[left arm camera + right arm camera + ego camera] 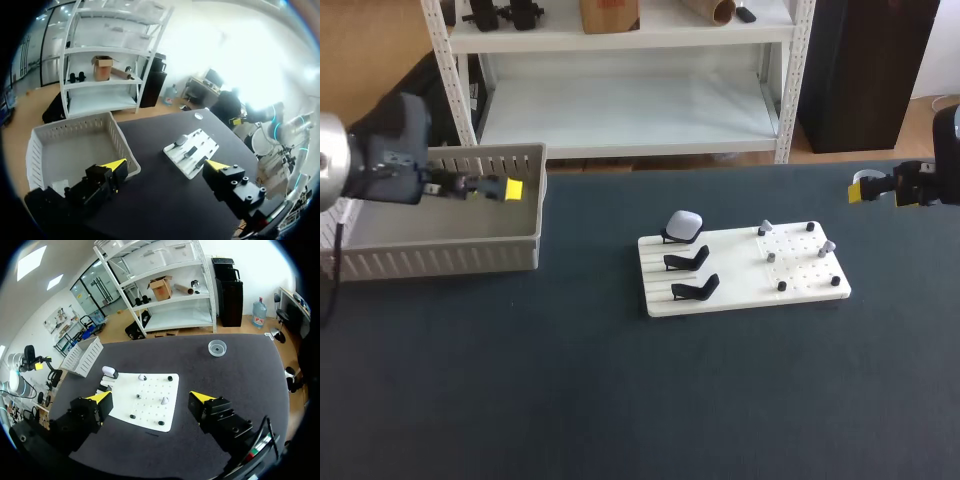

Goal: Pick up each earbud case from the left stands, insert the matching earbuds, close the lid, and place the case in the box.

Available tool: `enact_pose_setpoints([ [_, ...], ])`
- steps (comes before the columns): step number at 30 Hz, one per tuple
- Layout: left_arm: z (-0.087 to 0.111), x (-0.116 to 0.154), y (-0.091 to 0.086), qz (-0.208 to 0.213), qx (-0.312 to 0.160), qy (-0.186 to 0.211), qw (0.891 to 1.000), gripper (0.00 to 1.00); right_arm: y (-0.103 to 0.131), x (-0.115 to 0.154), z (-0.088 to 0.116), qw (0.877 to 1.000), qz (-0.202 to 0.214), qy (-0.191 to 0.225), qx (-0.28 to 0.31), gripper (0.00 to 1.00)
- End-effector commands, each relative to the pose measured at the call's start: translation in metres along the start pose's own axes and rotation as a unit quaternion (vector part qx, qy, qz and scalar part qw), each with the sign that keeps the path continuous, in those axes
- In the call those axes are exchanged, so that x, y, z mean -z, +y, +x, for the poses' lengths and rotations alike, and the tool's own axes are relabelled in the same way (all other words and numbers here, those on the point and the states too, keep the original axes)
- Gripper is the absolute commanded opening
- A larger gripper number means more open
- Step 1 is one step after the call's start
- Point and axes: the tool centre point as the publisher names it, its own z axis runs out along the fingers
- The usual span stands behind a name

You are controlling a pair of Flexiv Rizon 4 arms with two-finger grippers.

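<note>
A white board [735, 265] lies mid-table with three black stands on its left half. The far stand carries a pale closed earbud case [684, 224]; the two nearer stands [687, 261] are bare. Small grey earbuds [766, 228] sit among black pegs on the board's right half. My left gripper [513, 188] hangs open above the white slatted box [440, 255], holding nothing. My right gripper [868, 190] is open and empty, high over the table's right edge. In the right wrist view the board [150, 412], case [109, 371] and earbuds [164, 400] lie ahead and to the left of the open right gripper [151, 396].
The box [75, 145] stands at the table's left, under the left gripper [166, 165], with a small white object [60, 186] inside near its wall. A clear round dish [217, 347] rests at the far right of the table. Dark tabletop surrounds the board [197, 150].
</note>
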Motion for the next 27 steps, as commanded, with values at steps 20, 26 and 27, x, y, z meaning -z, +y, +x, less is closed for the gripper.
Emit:
enact_pose_setpoints([
  [20, -0.01, -0.109, -0.028, 0.408, -0.346, -0.036, 0.844, 1.0, -0.001, 0.0, 0.0, 1.0, -0.003, 0.0, 0.001, 1.0],
  [26, -0.012, -0.134, -0.039, 0.356, -0.359, -0.027, 0.862, 1.0, -0.001, 0.0, 0.0, 1.0, -0.003, 0.0, 0.001, 1.0],
  [27, -0.011, -0.138, -0.039, 0.346, -0.365, -0.021, 0.864, 1.0, -0.001, 0.0, 0.0, 1.0, -0.003, 0.0, 0.001, 1.0],
])
